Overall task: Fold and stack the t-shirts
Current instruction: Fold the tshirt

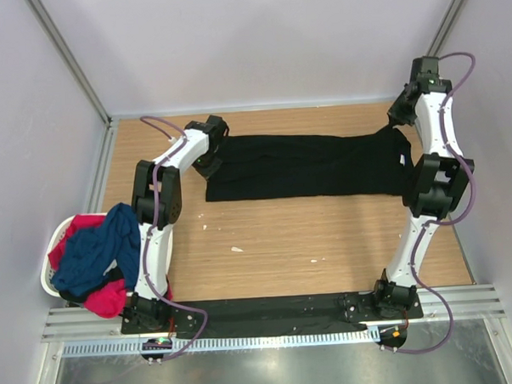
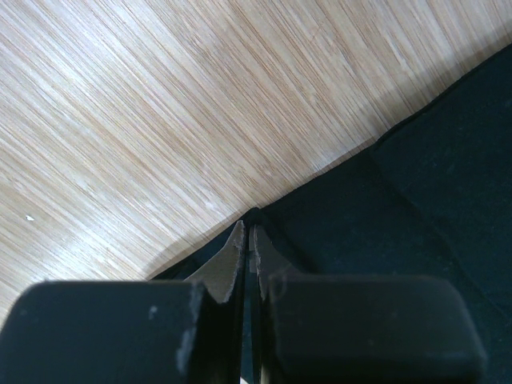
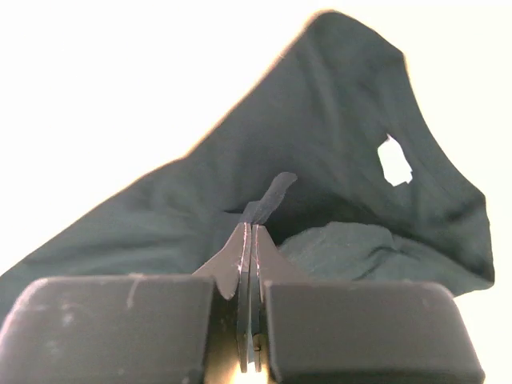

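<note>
Left gripper (image 2: 248,234): clamped on edge of large soft black t-shirt (image 2: 384,240); smooth wooden table (image 2: 160,120) ahead.
Right gripper (image 3: 250,232): pinching raised fold.

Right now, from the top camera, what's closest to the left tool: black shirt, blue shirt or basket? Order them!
1. Black shirt: the left tool pinches its edge.
2. Blue shirt: heaped up, off to the left.
3. White basket: its rim shows farthest left.

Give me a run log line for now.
left claw: shut on black shirt | right claw: same | shirt: stretched across table | basket: blue shirt, red shirt
</note>
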